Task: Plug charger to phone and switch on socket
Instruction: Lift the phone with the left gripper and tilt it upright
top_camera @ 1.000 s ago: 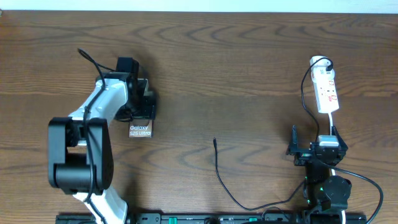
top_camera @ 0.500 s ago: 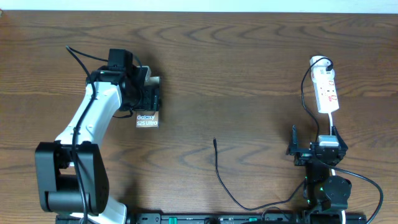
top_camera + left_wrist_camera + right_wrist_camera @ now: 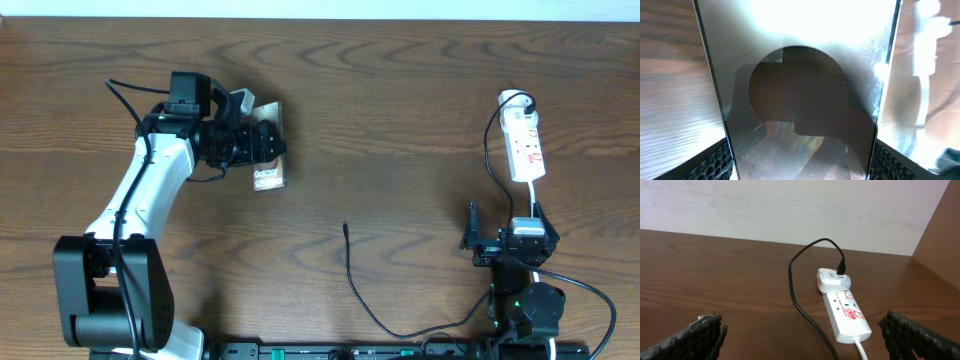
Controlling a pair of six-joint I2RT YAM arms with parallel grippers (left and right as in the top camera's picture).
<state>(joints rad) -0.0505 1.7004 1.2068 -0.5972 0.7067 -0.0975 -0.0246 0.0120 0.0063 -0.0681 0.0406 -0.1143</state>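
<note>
- The flat dark brown-black phone with white "Galaxy" lettering sits in the left gripper, at the far-left part of the bench; the gripper is clamped across the phone's width; in the left wrist view the phone's glossy face fills the space between the two finger pads, with a dark round reflection on it
- The thin black charger cable lies loose at the bench's middle; its small connector tip points to the far side, well apart from the phone
- The white elongated power strip with red marks lies at the far right; a white plug adapter with a black lead sits at its far end and a white cord leaves its near end
- The bench is dark brown wood grain; behind it stands a pale wall, with a brown side panel at the right
- Against a second ago, the phone has moved right and farther from the robot base, the left arm reaching out more; the cable, power strip and right arm lie as before
- The right gripper rests near the power strip, its jaws spread wide and holding nothing; nothing lies between phone and connector tip
</note>
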